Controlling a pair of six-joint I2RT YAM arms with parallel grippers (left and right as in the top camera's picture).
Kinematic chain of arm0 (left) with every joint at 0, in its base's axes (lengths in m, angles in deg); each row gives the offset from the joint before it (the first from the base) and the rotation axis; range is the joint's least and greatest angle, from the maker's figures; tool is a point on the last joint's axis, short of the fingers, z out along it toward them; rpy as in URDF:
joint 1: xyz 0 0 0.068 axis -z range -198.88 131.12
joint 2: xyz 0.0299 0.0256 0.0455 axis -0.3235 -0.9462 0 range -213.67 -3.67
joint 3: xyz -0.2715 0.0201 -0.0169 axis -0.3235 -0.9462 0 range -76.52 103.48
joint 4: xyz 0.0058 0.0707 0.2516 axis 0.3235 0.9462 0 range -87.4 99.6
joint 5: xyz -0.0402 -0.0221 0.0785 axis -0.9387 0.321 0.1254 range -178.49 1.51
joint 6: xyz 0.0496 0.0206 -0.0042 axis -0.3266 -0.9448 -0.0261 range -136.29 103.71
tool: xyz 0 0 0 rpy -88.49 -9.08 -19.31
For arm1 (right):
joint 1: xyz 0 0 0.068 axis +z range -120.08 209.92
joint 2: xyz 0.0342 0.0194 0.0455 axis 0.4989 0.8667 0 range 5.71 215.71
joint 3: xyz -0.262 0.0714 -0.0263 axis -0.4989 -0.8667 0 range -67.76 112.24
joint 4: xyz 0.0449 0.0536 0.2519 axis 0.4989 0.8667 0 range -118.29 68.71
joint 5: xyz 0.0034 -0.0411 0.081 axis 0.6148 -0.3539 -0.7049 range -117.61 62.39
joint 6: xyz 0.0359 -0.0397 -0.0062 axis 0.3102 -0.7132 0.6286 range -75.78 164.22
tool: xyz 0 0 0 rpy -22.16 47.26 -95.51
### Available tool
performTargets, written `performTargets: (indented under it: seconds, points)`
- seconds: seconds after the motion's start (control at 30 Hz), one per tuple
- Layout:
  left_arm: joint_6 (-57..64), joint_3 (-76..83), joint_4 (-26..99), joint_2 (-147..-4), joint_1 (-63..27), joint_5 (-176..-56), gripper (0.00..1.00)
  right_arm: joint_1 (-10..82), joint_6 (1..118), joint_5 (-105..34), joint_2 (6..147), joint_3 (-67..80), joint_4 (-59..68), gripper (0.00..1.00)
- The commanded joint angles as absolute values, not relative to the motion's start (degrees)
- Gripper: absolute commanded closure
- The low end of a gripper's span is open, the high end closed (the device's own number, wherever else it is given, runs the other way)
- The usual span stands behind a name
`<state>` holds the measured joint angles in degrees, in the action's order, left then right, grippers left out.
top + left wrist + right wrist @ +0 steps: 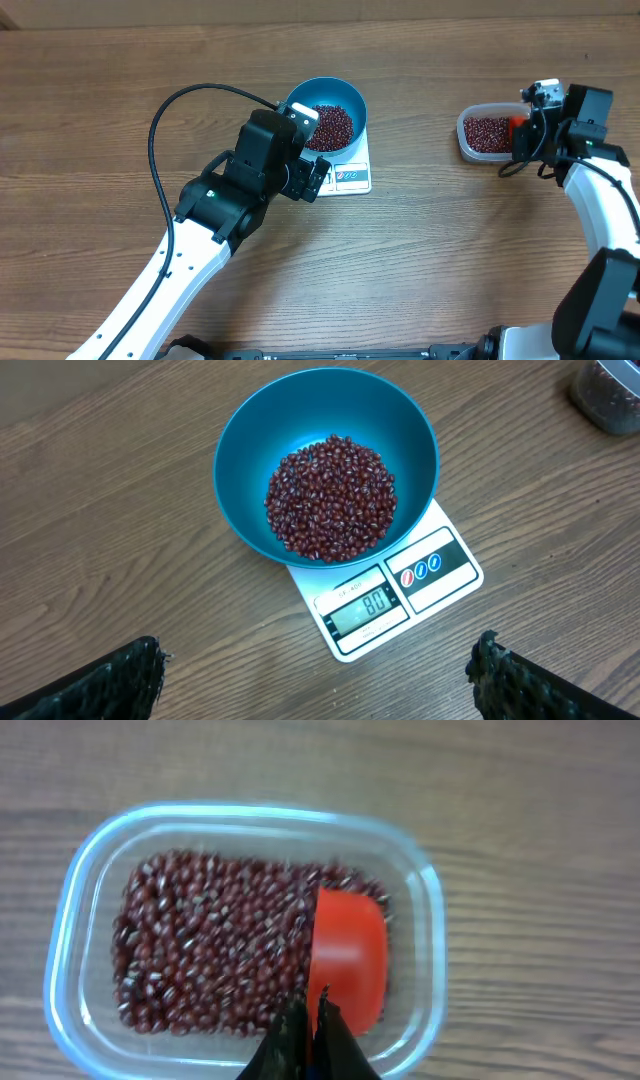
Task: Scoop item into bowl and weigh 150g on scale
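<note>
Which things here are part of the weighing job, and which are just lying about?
Job: beans, blue bowl, scale, clear tub of more beans, red scoop in the right gripper.
Just there: the robot's black cable, wooden table.

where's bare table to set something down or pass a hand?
Free: the table between scale and tub, on down to its near edge; also the far strip beyond the bowl. Crowded: the scale's left side, under the open left pincer; the tub's right end, where the right pincer grips the scoop.
</note>
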<state>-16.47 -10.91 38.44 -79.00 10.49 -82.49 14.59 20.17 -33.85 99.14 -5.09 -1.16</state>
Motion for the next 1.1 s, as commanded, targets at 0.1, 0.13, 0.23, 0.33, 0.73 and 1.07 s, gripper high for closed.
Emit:
performTargets:
  seconds: [0.1,0.13,0.23,0.33,0.73,1.07]
  points:
    - [-17.0,-10.8,38.4,-77.9,10.4,-83.0,0.00,14.9,22.7,-42.0,100.4,-4.0,-0.1,0.96]
    - [-17.0,-10.8,38.4,-77.9,10.4,-83.0,0.00,14.9,23.5,-42.3,100.4,-4.0,-0.1,0.96]
    - [-17.0,-10.8,38.4,-77.9,10.4,-83.0,0.00,14.9,25.0,-43.0,100.4,-4.0,0.1,0.96]
    - [-17.0,-10.8,38.4,-77.9,10.4,-83.0,0.01,14.9,26.6,-43.3,100.4,-4.0,0.9,0.96]
    - [-17.0,-10.8,38.4,-77.9,10.4,-83.0,0.00,14.9,28.7,-47.5,101.1,-4.1,4.0,0.96]
    - [-17.0,-10.8,38.4,-77.9,10.4,-83.0,0.01,14.8,31.2,-53.3,102.8,-4.1,3.6,0.96]
